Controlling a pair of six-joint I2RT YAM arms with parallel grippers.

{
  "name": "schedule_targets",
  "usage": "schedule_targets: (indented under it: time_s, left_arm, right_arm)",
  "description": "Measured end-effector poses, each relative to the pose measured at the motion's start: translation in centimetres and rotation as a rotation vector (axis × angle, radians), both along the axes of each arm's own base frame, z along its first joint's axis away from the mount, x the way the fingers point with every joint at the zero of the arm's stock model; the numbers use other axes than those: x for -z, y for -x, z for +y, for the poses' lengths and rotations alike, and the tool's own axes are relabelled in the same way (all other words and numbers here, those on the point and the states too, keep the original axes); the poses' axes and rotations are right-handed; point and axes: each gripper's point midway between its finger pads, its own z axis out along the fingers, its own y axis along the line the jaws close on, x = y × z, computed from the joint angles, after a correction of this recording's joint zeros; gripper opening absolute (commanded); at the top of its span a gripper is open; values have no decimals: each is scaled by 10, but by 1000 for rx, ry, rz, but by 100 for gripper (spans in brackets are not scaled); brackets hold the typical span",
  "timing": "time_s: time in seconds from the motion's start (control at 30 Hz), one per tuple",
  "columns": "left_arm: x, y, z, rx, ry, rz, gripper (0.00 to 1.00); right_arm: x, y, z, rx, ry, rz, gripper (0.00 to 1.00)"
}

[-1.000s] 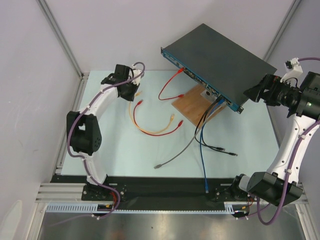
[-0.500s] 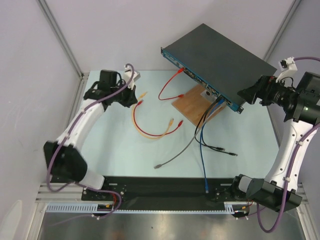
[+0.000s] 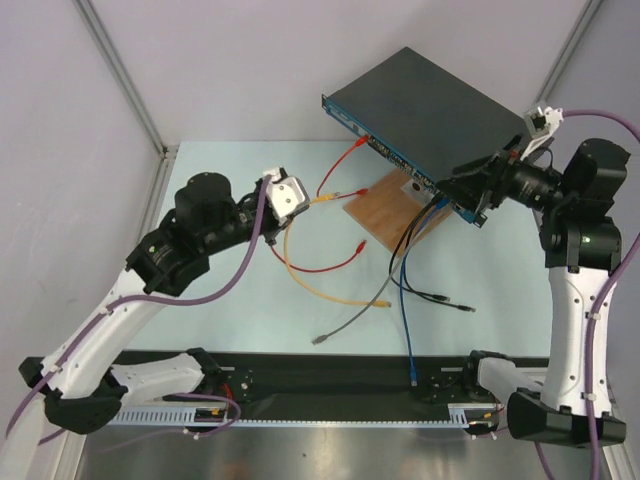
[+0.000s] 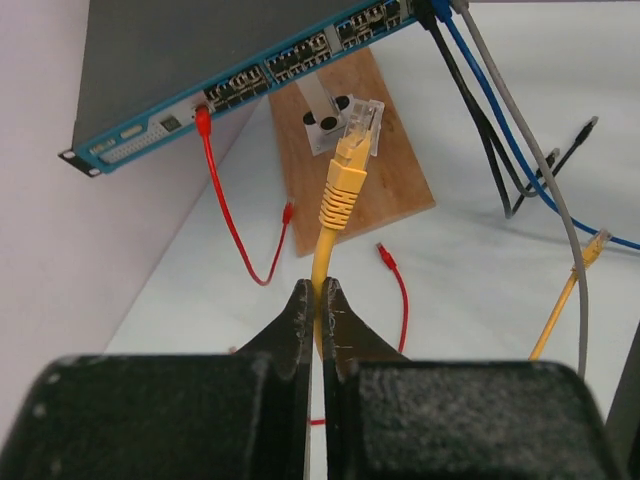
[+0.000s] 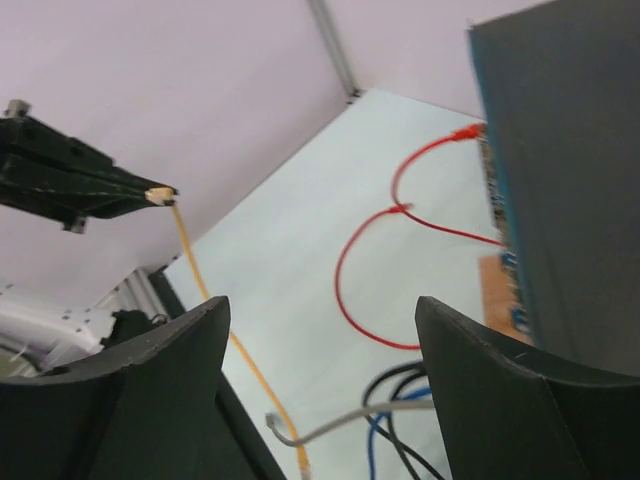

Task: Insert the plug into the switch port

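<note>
The yellow plug [image 4: 358,125] hung in the air short of the switch [image 4: 200,60], nose toward its blue face. My left gripper [image 4: 318,292] pinched the cable [image 4: 319,262] just behind it for aiming. My right gripper [image 5: 320,310] stood apart beside the switch's corner, probably to take the plug from my left.

Yellow-booted plug [image 4: 362,125] aloft, just short of switch [image 4: 200,40]; switch black, blue-faced, tilted.

No lettering can be read, even on the switch [image 4: 200,40].
</note>
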Motion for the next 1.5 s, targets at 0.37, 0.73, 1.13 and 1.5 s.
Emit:
schedule_targets:
  time_s: [0.37,0.73,1.13,1.5]
  left_arm:
    - [-15,16,-41,92,-44,-28,0]
    - [15,28,-78,29,-138,-180,1]
    - [-2,25,-82,-4,-118,-293,0]
    - [-34,24,-90,-104,113,-83,0]
  right_arm:
    - [-4,45,83,-289,54,-134,74]
    - [22,48,97,-262,4,32,73]
    - [35,50,107,-305,29,65,83]
    - [78,47,116,-239,50,-4,84]
